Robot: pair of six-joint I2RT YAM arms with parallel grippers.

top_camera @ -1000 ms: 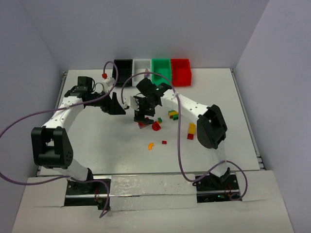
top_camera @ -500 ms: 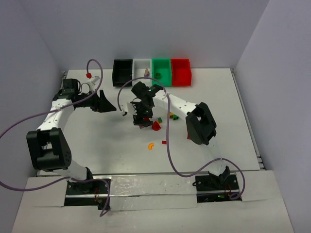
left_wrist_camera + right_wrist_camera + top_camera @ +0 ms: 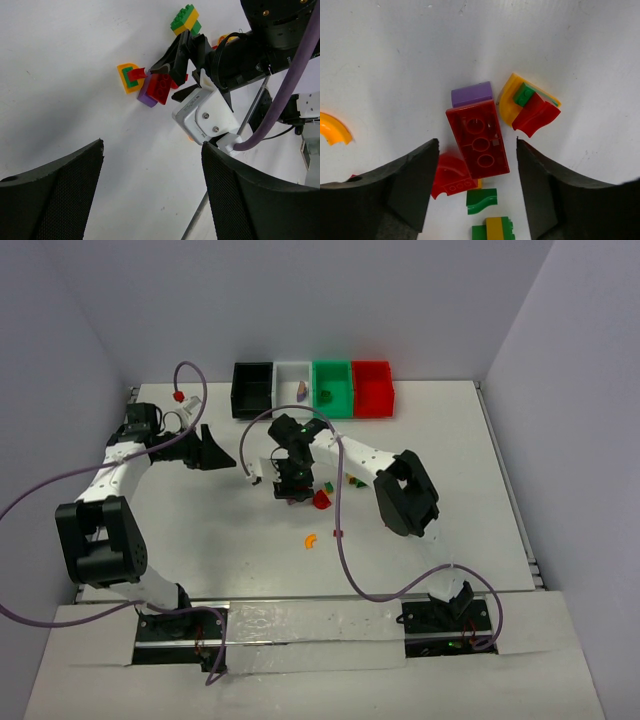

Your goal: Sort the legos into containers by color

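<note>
Matte white rectangular tabletop (image 3: 190, 530), boxed in by plain pale grey-lilac wall panels (image 3: 330, 300) at back, left and right. Thin grey metal rail (image 3: 512, 510) along right table edge. Soft even lighting, faint shadows.

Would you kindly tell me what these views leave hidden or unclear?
- Top view: the right gripper largely covers the red brick and purple brick beneath it.
- Top view: the black bin is too dark inside to tell its contents.
- Right wrist view: the orange curved piece is cut by the left edge, the green-and-yellow stack by the bottom edge.
- Right wrist view: a finger hides part of the red curved piece.
</note>
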